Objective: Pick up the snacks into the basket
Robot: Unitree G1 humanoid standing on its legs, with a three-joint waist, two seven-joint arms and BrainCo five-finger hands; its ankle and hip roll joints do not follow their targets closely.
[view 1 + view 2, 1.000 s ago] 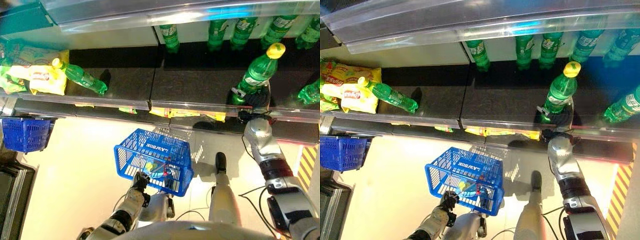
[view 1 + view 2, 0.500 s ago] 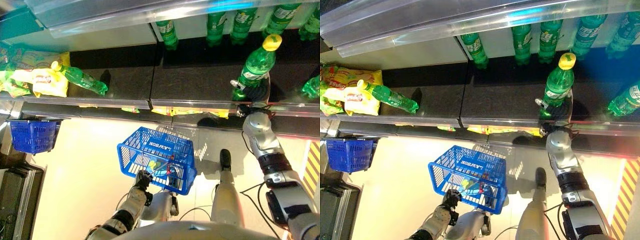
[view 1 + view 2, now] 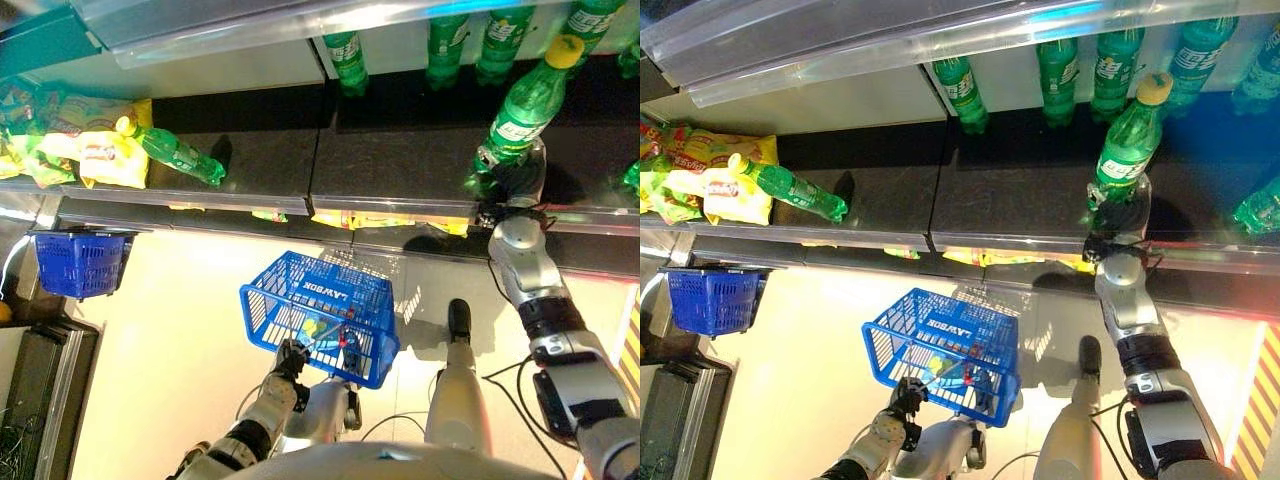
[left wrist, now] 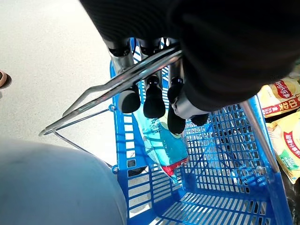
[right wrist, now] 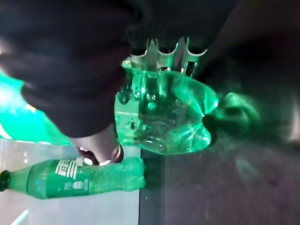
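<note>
Overhead, dark shelf [image 3: 260,165] of bottles [image 3: 176,155], pale floor [image 3: 170,330] below.

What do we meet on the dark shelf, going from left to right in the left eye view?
Yellow snack bags → lying green plastic bottle with yellow cap → tilted green bottle held by the right hand.

a second blue basket [image 3: 78,264] hangs below the shelf [image 3: 260,170].
</note>
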